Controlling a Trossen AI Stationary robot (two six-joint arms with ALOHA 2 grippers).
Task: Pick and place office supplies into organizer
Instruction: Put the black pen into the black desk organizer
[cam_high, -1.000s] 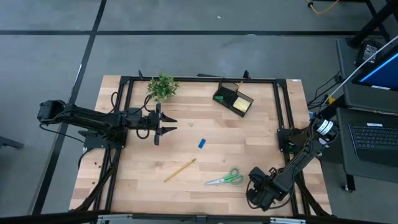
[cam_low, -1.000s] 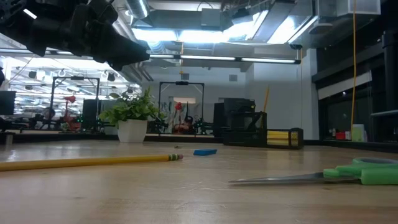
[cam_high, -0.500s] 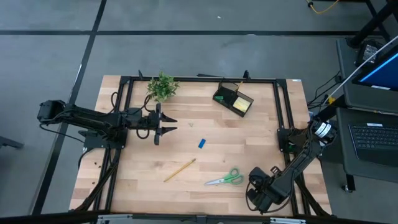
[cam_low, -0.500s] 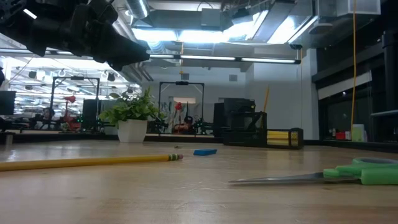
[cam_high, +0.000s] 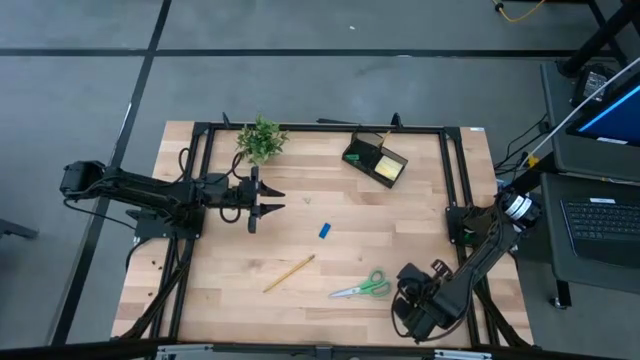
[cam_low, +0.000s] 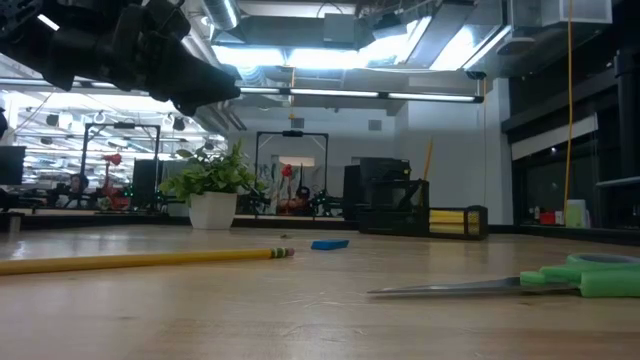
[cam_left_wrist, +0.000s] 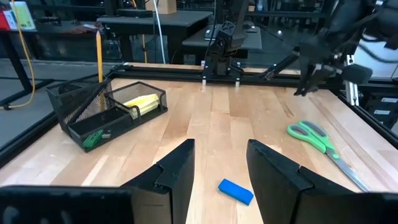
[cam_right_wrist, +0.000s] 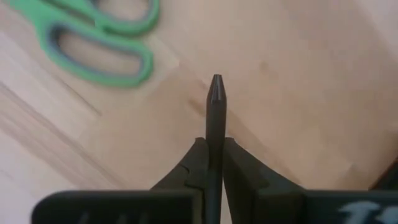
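Note:
My right gripper (cam_right_wrist: 215, 148) stands above the table's near right part (cam_high: 412, 305), shut on a black pen (cam_right_wrist: 215, 106), just right of the green-handled scissors (cam_high: 362, 287). My left gripper (cam_left_wrist: 221, 165) hovers open, level, left of centre (cam_high: 268, 198), and points across at the blue eraser (cam_left_wrist: 236, 191). A wooden pencil (cam_high: 289, 273) lies flat near the front. At the back stands the black organizer (cam_high: 375, 160), which holds a yellow sticky-note pad (cam_left_wrist: 142, 104), an upright pencil (cam_left_wrist: 98, 53) and a green eraser (cam_left_wrist: 93, 138). My right gripper pinches the black pen's shaft (cam_right_wrist: 215, 144) between its two fingers, and the pen lies along them. The pen's pointed end (cam_right_wrist: 216, 84) sticks out past the fingertips toward the table. The fingers come steeply from above. The pen's other end is hidden behind the gripper.
A potted plant (cam_high: 260, 140) stands at the back left, close to my left arm. A black frame (cam_high: 445, 180) runs along the table's far, left and right edges. Bare wood lies between the eraser and the organizer.
My right gripper has risen a little above the near right of the table with the pen, and has tipped to point more steeply down. The pencil, scissors and eraser lie as before.

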